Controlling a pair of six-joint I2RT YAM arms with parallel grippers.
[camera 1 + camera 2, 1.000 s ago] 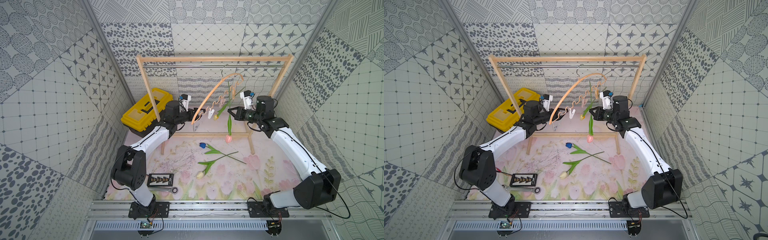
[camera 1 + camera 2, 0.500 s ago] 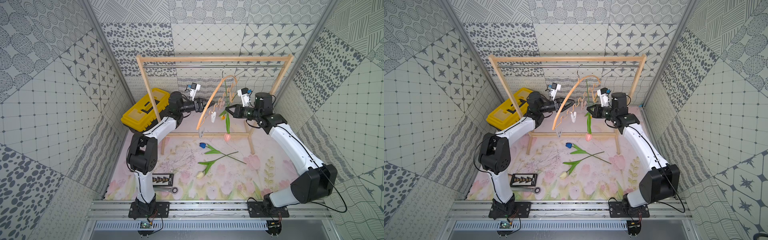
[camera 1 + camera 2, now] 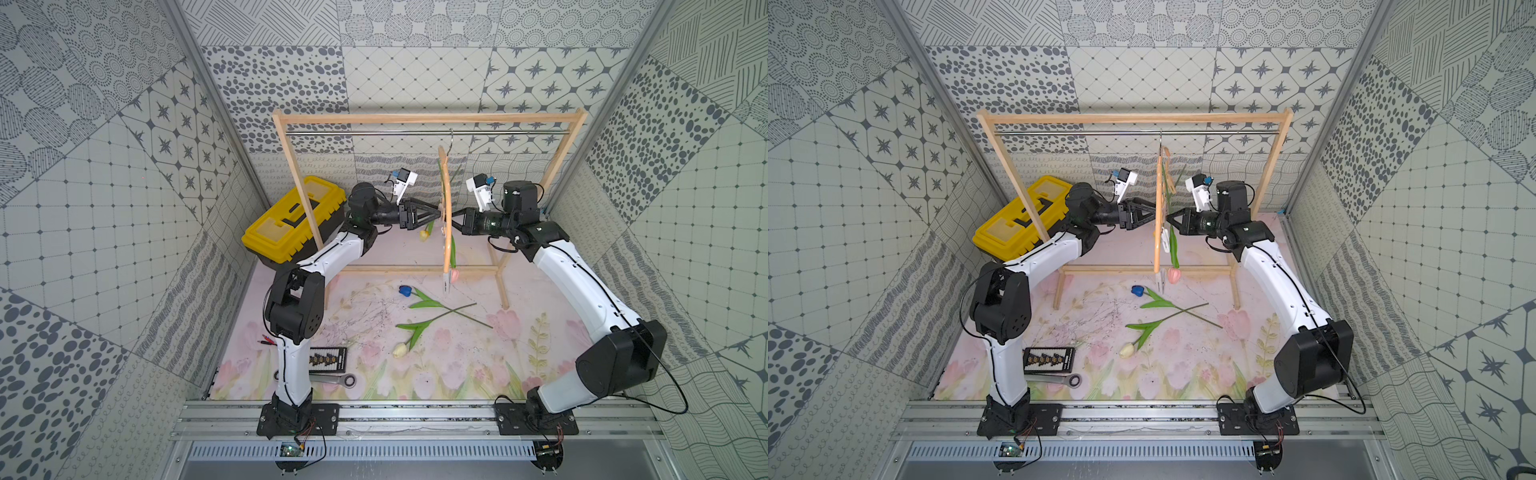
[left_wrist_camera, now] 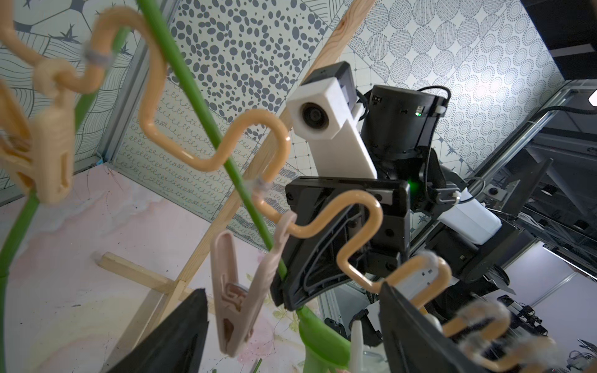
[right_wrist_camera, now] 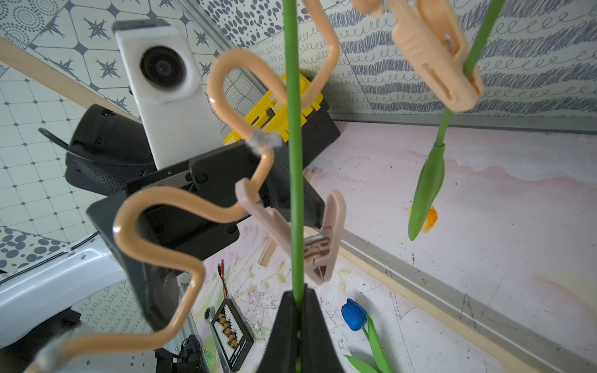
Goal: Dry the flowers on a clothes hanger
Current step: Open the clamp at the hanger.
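Arched wooden hanger (image 3: 445, 216) with wavy lower bar hangs by metal hook on steel rod (image 3: 374, 133). Jaws of right gripper (image 5: 298, 300) pinch smooth green stem of pink tulip (image 3: 454, 275), just beside pale plastic clothespin (image 5: 319, 245). Jaws of left gripper (image 3: 435, 213) spread wide, near same clothespin. On hanger, yellow tulip (image 5: 431, 219) clipped, head down. On mat (image 3: 457, 374) lie blue tulip (image 3: 405, 290) and cream tulip (image 3: 400, 351).

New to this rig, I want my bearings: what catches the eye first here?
Both grippers meet at the clothes hanger hung on the steel rod: the right gripper pinches the stem of the pink tulip, the left gripper stands open by a clothespin. The blue tulip and cream tulip lie crossed on the mat.
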